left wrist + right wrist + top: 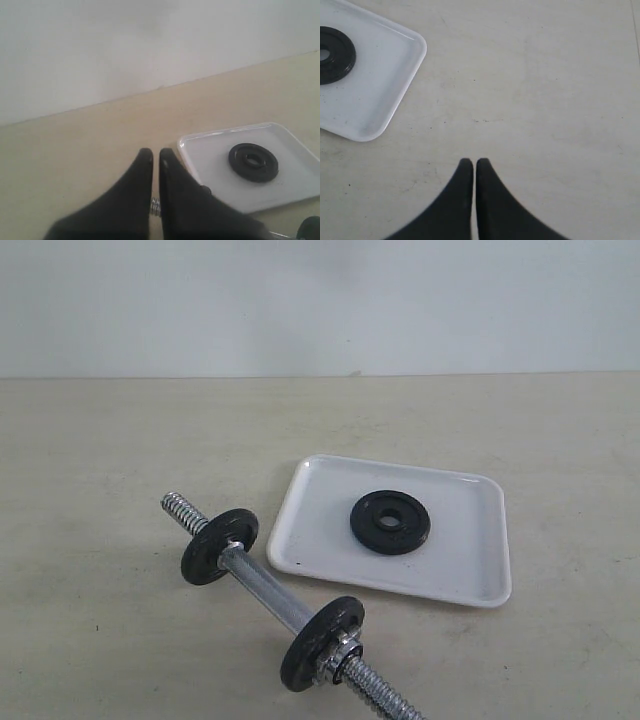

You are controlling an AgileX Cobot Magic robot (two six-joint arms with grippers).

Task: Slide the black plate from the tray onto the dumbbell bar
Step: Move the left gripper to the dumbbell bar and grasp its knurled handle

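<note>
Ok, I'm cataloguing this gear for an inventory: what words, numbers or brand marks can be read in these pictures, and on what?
No text, number or brand can be read anywhere.
Round black iron plate on the white rectangular tray: any cast marks are too blurred to read.
Chrome dumbbell bar and its two black discs: nothing legible.

Black plate point(390, 522) lies flat in tray point(322, 525) near dumbbell bar point(262, 596).

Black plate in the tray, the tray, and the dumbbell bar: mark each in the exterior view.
black plate point(408, 529), exterior view, flat face beside the hole.
tray point(465, 540), exterior view, bare floor.
dumbbell bar point(265, 590), exterior view, middle of the bare shaft.
</note>
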